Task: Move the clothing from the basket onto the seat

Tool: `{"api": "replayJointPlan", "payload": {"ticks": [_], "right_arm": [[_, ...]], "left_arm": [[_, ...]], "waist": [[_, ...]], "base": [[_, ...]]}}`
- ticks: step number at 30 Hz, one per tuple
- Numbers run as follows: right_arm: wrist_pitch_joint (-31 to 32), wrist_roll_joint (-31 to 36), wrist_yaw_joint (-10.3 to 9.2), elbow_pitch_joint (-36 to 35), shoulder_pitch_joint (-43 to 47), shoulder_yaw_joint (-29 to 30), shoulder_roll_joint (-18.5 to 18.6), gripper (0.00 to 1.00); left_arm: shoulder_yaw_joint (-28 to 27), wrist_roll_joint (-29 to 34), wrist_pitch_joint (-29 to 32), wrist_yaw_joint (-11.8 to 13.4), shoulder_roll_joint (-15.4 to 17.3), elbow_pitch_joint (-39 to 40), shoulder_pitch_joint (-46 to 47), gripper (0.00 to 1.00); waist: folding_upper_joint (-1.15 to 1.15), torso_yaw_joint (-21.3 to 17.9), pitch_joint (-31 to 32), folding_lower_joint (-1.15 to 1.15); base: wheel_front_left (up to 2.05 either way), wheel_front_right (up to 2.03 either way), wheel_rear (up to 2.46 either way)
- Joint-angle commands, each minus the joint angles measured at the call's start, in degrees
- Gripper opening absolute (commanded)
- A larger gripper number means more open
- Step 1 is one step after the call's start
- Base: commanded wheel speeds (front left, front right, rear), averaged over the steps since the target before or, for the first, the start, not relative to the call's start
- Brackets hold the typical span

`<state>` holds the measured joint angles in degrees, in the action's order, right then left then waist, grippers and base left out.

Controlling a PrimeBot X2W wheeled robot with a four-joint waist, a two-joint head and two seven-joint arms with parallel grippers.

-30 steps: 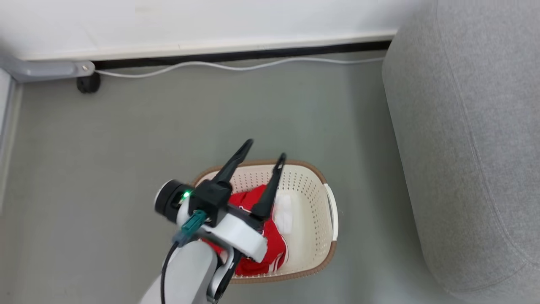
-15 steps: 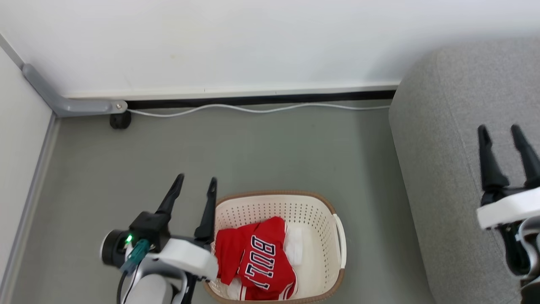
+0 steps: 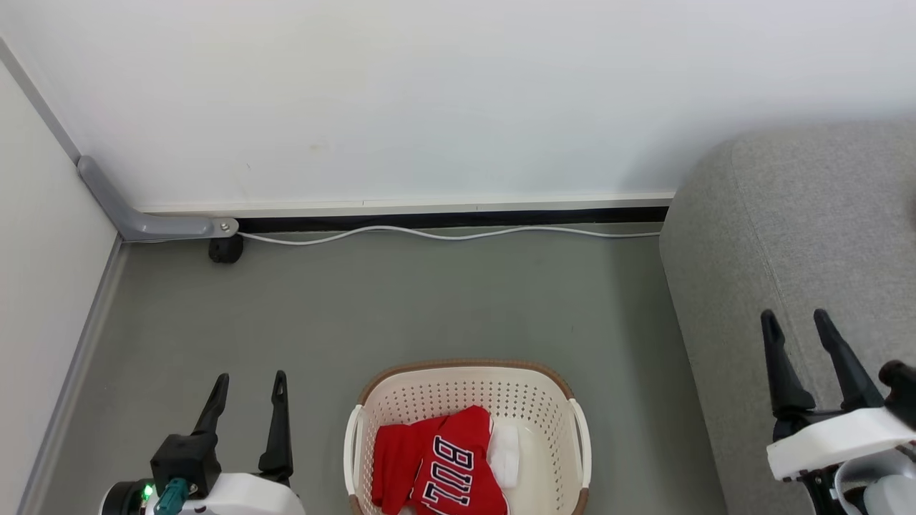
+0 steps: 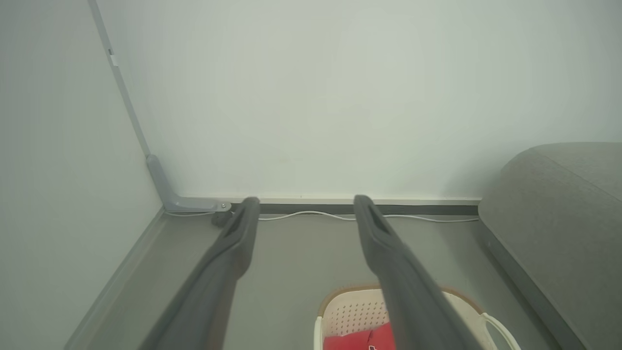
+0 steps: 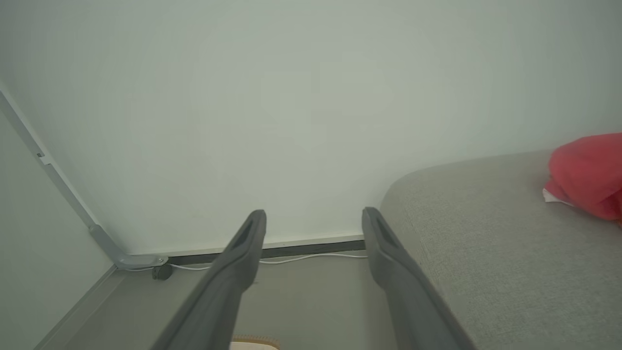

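The cream basket [image 3: 580, 443] with its brown rim stands on the floor at the bottom middle of the head view. Red clothing [image 3: 436, 465] with block letters lies inside it, and the left wrist view shows the basket [image 4: 350, 311] and clothing [image 4: 359, 340] at its bottom edge. The grey seat [image 3: 794, 236] rises at the right. Another piece of red clothing [image 5: 590, 175] lies on the seat [image 5: 486, 243] in the right wrist view. My left gripper [image 3: 249, 383] is open and empty, left of the basket. My right gripper [image 3: 794, 318] is open and empty over the seat's front part.
A white cable [image 3: 444, 234] runs along the dark skirting at the foot of the white wall. A grey bracket [image 3: 154, 225] and a small black wheel [image 3: 225, 250] sit in the left corner. Grey floor [image 3: 429, 307] lies open between wall and basket.
The head camera has tilted up, showing more wall. My left gripper has drawn back from above the basket to its left side, empty. My right gripper has come into view over the seat.
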<state>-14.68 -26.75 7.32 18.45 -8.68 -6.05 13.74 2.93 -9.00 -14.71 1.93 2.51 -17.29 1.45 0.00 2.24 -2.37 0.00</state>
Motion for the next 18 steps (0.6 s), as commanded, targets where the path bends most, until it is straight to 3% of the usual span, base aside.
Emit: {"api": "replayJointPlan", "payload": {"ticks": [1, 18], "right_arm": [[-0.3, 1.0, 0.17, -2.1, 0.4, -0.7, 0.5, 1.00], [-0.3, 4.2, 0.17, -4.0, 8.6, 2.8, -2.5, 1.00]], "left_arm": [[-2.3, 0.6, -0.3, 0.3, 0.4, 1.7, 0.3, 1.00], [-3.3, 0.8, -0.3, -0.4, 0.4, 2.2, -5.8, 1.00]], "waist": [[0.00, 0.2, 0.3, 0.00], [0.00, 0.6, 2.8, 0.00]], "base": [[0.00, 0.00, 0.00], [0.00, 0.00, 0.00]]}}
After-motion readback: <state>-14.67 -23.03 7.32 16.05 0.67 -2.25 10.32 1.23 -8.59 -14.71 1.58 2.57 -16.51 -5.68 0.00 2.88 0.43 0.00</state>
